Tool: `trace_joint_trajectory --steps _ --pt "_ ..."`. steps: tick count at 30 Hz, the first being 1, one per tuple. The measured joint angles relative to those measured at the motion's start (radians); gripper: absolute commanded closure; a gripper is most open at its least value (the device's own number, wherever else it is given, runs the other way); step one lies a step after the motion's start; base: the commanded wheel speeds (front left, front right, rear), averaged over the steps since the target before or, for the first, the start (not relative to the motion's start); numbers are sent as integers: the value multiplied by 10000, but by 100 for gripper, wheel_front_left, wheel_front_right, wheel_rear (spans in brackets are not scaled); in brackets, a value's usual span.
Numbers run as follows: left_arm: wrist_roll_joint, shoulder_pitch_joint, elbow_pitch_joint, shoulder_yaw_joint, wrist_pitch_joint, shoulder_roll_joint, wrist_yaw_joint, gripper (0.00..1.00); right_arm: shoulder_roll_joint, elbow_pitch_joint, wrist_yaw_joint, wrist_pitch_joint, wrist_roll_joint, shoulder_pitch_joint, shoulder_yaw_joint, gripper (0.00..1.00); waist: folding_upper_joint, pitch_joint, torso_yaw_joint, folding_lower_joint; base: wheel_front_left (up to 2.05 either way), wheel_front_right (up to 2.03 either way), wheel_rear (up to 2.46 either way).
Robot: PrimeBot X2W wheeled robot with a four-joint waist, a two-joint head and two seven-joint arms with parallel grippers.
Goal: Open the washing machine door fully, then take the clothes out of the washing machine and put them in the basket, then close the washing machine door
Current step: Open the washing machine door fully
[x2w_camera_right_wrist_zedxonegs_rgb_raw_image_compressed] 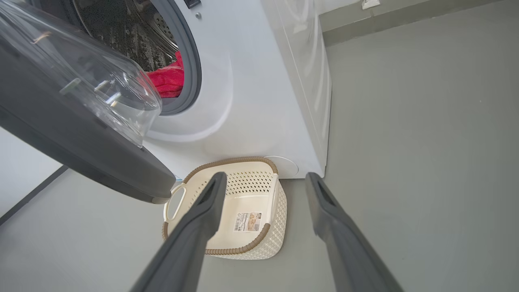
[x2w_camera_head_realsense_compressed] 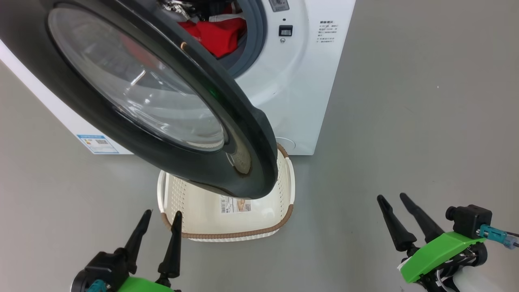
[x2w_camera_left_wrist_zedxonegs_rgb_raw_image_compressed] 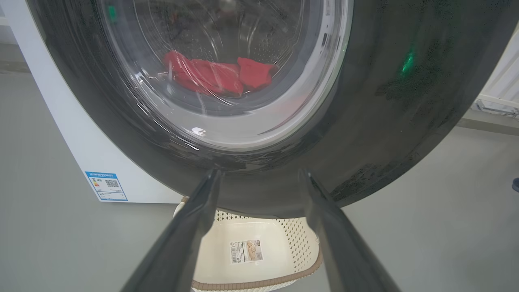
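Left gripper (x2w_camera_head_realsense_compressed: 164,212) and right gripper (x2w_camera_head_realsense_compressed: 391,196): jaws open, empty. Left wrist view sees clothes (x2w_camera_left_wrist_zedxonegs_rgb_raw_image_compressed: 211,77) through the door (x2w_camera_left_wrist_zedxonegs_rgb_raw_image_compressed: 405,121) glass.

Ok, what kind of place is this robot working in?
Probably a laundry corner of a test room: a white front-loading washing machine with red clothes in its drum, a cream basket before it, a bare grey floor.

My head camera looks forward and down, close over the washing machine door (x2w_camera_head_realsense_compressed: 251,134), the basket (x2w_camera_head_realsense_compressed: 279,194) just beyond my left fingers (x2w_camera_head_realsense_compressed: 174,243), my right fingers (x2w_camera_head_realsense_compressed: 391,223) well aside. My left wrist camera faces along its fingers, very near the door's glass. My right wrist camera looks from farther back. All three share door and basket.
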Motion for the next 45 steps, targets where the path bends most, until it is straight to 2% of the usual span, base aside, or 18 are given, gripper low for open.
trace_joint_trajectory --steps 10,16,23,42,43,45 --pt "0 7 40 17 0 -2 -2 0 1197 -1177 0 -25 -3795 965 -2738 0 0 -41 -3 0 0 0 0" --pt "23 19 40 -8 0 0 -2 0 1730 -1937 2 -44 -5037 1460 -3720 0 0 -87 36 0 0 0 0" --pt "27 38 4 -75 0 0 -2 0 2019 -2243 2 -44 -5590 1899 -4086 0 0 -143 135 0 0 0 0" --pt "27 218 -38 -119 0 0 -2 0 2080 -2397 2 -44 -5630 1904 -4011 0 0 -160 193 0 0 0 0" --pt "27 218 -40 -123 0 0 -2 0 2088 -2460 2 -44 -5561 1901 -3979 49 0 -156 207 0 0 0 0" --pt "27 218 -48 -132 0 0 -2 0 2115 -2564 2 -44 -5350 1878 -3873 91 0 -149 243 0 0 0 0"
